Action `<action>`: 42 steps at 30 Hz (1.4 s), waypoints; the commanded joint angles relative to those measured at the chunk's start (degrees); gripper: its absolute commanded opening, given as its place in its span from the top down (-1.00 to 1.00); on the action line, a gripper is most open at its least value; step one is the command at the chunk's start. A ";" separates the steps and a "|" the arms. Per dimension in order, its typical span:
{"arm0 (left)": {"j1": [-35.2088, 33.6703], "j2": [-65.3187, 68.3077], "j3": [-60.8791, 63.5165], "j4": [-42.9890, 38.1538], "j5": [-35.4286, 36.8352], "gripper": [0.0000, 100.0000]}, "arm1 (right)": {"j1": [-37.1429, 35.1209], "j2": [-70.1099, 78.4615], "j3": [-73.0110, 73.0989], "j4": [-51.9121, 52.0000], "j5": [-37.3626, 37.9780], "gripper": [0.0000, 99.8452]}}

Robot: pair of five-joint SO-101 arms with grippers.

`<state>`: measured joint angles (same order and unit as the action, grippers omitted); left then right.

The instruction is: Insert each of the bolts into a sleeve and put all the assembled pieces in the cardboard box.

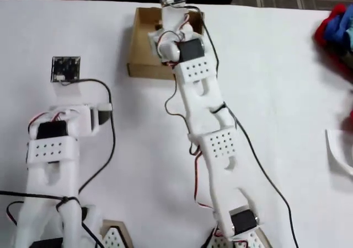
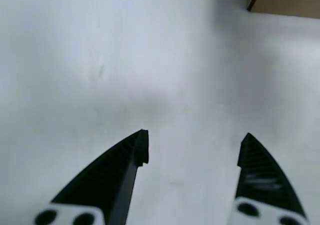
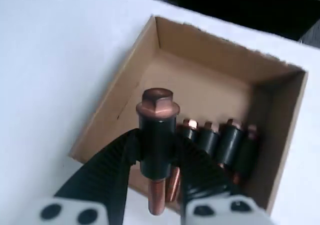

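Observation:
In the right wrist view my right gripper (image 3: 156,152) is shut on an assembled piece (image 3: 157,135): a copper bolt through a black sleeve, held upright above the cardboard box (image 3: 125,110). Several other assembled pieces (image 3: 220,142) lie side by side on the box floor near one wall. From above, that arm stretches across the table to the cardboard box (image 1: 141,44) at the far edge, its wrist covering most of the inside. My left gripper (image 2: 192,150) is open above bare white table, with a corner of the box (image 2: 285,0) showing farther off. The left arm (image 1: 55,135) sits low at the near left.
A small black camera board (image 1: 65,68) is mounted on the left arm's wrist. Red and blue objects (image 1: 335,30) sit at the far right edge, and a white curved piece (image 1: 337,151) lies at the right. Cables trail along both arms.

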<state>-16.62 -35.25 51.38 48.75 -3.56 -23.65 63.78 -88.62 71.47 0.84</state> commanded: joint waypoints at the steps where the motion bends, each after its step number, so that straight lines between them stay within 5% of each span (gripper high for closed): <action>1: -0.62 -0.62 0.40 -0.44 -0.62 0.41 | 0.75 -1.19 -0.35 -7.52 -0.18 0.95; 15: -0.53 -0.62 0.57 -0.79 -0.70 0.45 | 0.92 -0.57 13.98 -15.87 -10.64 0.95; 42: -0.53 -0.62 0.57 -0.88 -0.70 0.49 | -1.45 3.56 15.21 -16.92 -10.20 0.90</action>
<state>-16.62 -35.25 52.18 48.75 -4.00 -25.05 68.44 -73.14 55.82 -9.45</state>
